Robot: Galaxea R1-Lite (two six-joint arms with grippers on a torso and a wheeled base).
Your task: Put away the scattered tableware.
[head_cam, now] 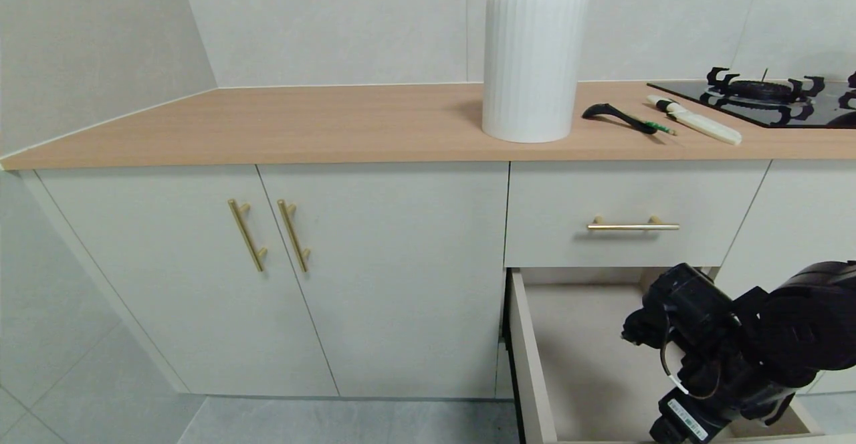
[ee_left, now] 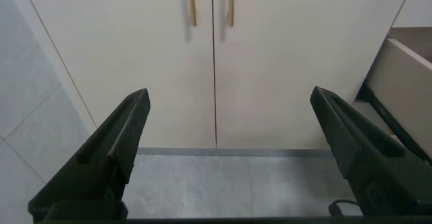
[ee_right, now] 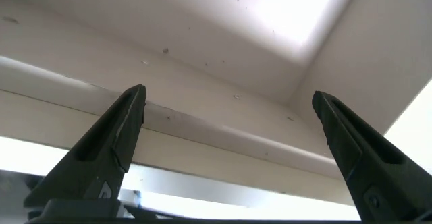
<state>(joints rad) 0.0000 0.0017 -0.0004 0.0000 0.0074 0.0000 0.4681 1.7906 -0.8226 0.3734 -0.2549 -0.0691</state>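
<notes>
On the wooden countertop [head_cam: 301,123] lie a black-headed utensil [head_cam: 618,116] with a thin green and wood handle and a long white utensil [head_cam: 695,120], both right of a tall white ribbed container [head_cam: 533,66]. Below them the lower drawer [head_cam: 531,357] stands pulled out, with nothing on the part of its floor that I can see. My right arm [head_cam: 722,357] hangs over this drawer. My right gripper [ee_right: 228,92] is open above the drawer's inner corner [ee_right: 297,69]. My left gripper [ee_left: 229,92] is open, low, facing the cabinet doors [ee_left: 216,62], and holds nothing.
A black gas hob [head_cam: 762,96] sits at the counter's far right. A closed drawer with a brass handle [head_cam: 632,227] is just above the open one. Two cabinet doors with brass handles [head_cam: 267,233] are to the left. The open drawer's side [ee_left: 405,69] juts out near the left gripper.
</notes>
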